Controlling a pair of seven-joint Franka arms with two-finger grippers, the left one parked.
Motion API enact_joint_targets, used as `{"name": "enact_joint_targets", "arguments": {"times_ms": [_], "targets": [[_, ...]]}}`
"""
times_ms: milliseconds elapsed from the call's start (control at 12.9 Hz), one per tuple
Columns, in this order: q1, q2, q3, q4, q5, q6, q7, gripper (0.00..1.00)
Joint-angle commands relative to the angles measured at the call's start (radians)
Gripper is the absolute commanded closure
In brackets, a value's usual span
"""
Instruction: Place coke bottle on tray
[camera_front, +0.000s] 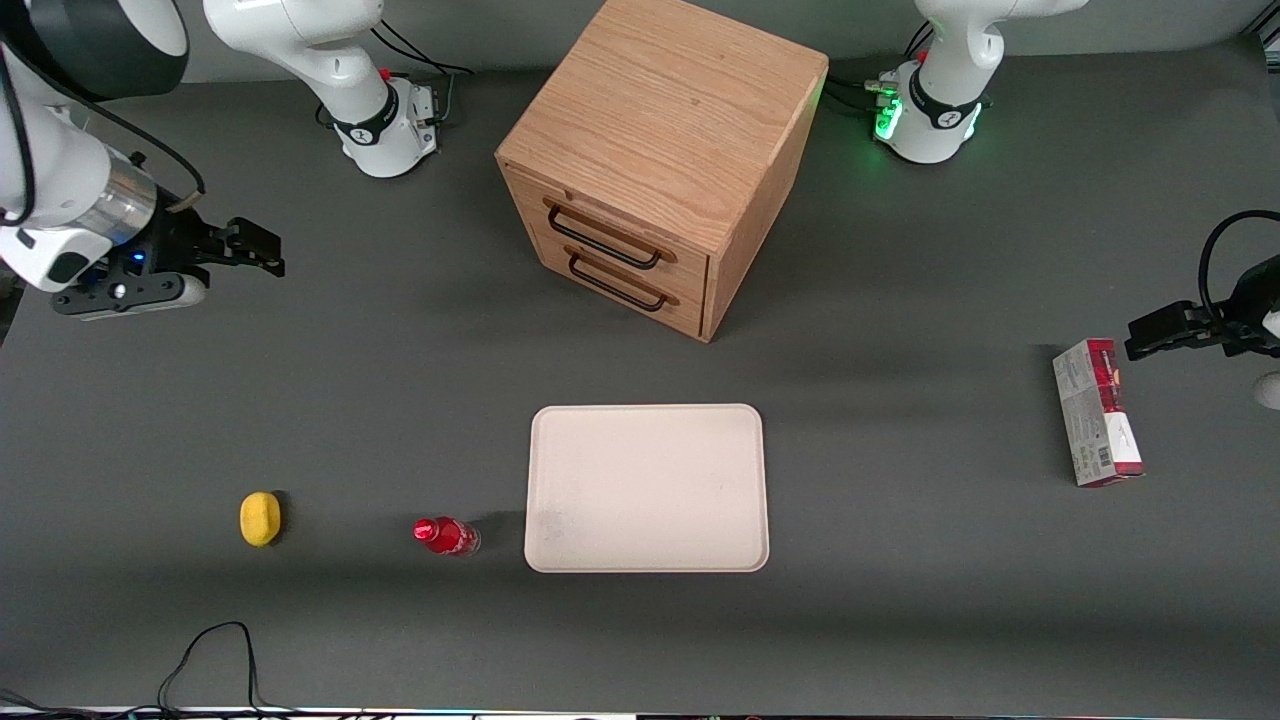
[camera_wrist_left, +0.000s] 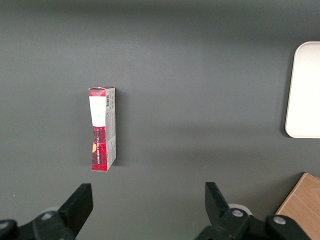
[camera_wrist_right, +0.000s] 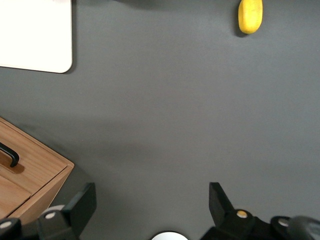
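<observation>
The right arm's gripper (camera_front: 262, 250) hovers above the table, fingers apparently spread, holding nothing.

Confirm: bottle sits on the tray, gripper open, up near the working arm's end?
Not quite. In the front view the bottle lies on the table beside the tray, not on it. The rest holds: the gripper is open, empty, at the working arm's end.

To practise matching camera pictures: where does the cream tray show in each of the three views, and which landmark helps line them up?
Front view: the tray lies flat on the table, nearer the camera than the wooden cabinet, beside the coke bottle; the gripper hangs open, far off toward the working arm's end.
Left wrist view: one rounded end shows at the edge.
Right wrist view: one corner shows.
Shared landmark: the cabinet, in all three.
</observation>
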Motion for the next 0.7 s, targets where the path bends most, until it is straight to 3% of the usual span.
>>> {"name": "enact_joint_targets", "arguments": {"times_ms": [0,620], "targets": [[-0.012,0.034,-0.007,0.06,0.024,-0.051,-0.019,0.0],[-0.006,0.045,-0.008,0.074,0.026,-0.057,-0.014,0.0]]}}
